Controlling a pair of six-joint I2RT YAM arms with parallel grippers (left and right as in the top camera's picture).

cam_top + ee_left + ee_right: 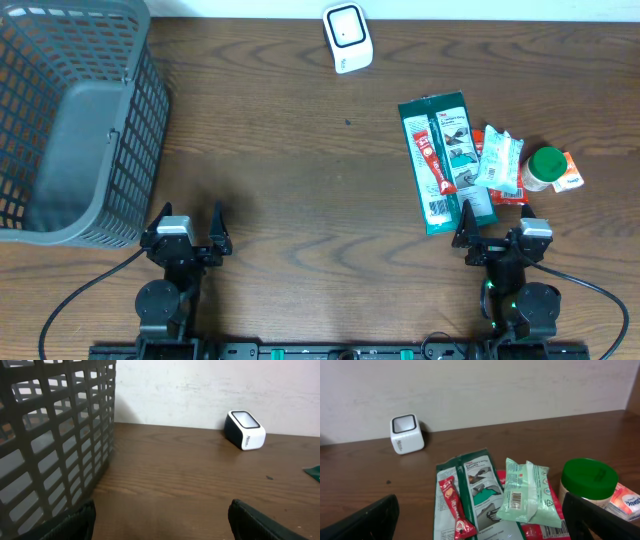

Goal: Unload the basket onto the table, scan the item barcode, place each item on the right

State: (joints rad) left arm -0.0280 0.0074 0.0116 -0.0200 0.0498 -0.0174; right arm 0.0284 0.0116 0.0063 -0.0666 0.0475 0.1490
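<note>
Both hands sit at the near edge of the table (300, 170), jaws wide, holding nothing; left hand (190, 222) beside the grey basket (70, 110); right hand (495, 228) just short of the green packet (447, 160), wipes pack (498, 160) and green-lidded jar (545, 165) near the right edge; white scanner (347, 37) at the far edge.

Dark wood with a visible grain and a smooth, low sheen is shown by the table (300, 150). The basket (140, 150) is moulded in matt grey plastic, the scanner (347, 37) cased in glossy white plastic, and the green packet (445, 130) wrapped in shiny, crinkled film.
</note>
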